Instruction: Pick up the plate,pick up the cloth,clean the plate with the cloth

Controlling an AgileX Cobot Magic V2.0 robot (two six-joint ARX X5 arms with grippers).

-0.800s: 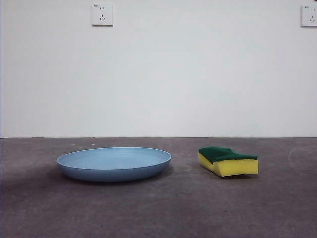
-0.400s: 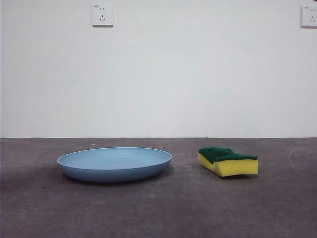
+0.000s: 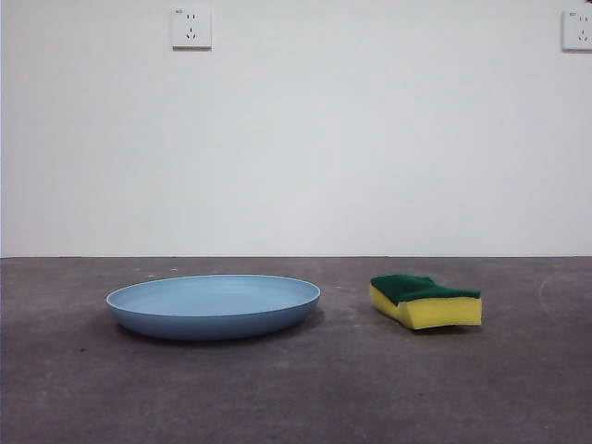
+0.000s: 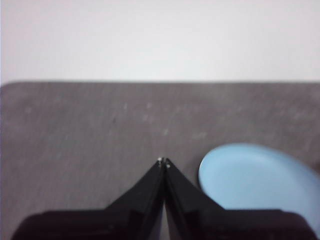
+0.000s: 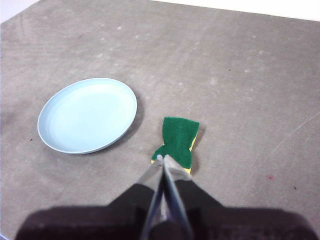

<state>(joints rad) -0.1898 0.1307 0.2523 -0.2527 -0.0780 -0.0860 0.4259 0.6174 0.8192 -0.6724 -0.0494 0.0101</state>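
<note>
The light-blue plate (image 3: 214, 306) lies flat on the grey table, left of centre in the front view. It also shows in the left wrist view (image 4: 260, 182) and the right wrist view (image 5: 88, 114). The cloth, a yellow sponge with a green scouring top (image 3: 426, 301), lies to the plate's right, green side up; it also shows in the right wrist view (image 5: 178, 141). My left gripper (image 4: 163, 162) is shut and empty, high above the table beside the plate. My right gripper (image 5: 161, 158) is shut and empty, high above the table, well short of the sponge. Neither arm shows in the front view.
The grey table (image 3: 305, 388) runs back to a white wall with two sockets (image 3: 191, 28). A faint curved scratch marks the table right of the sponge (image 5: 295, 131).
</note>
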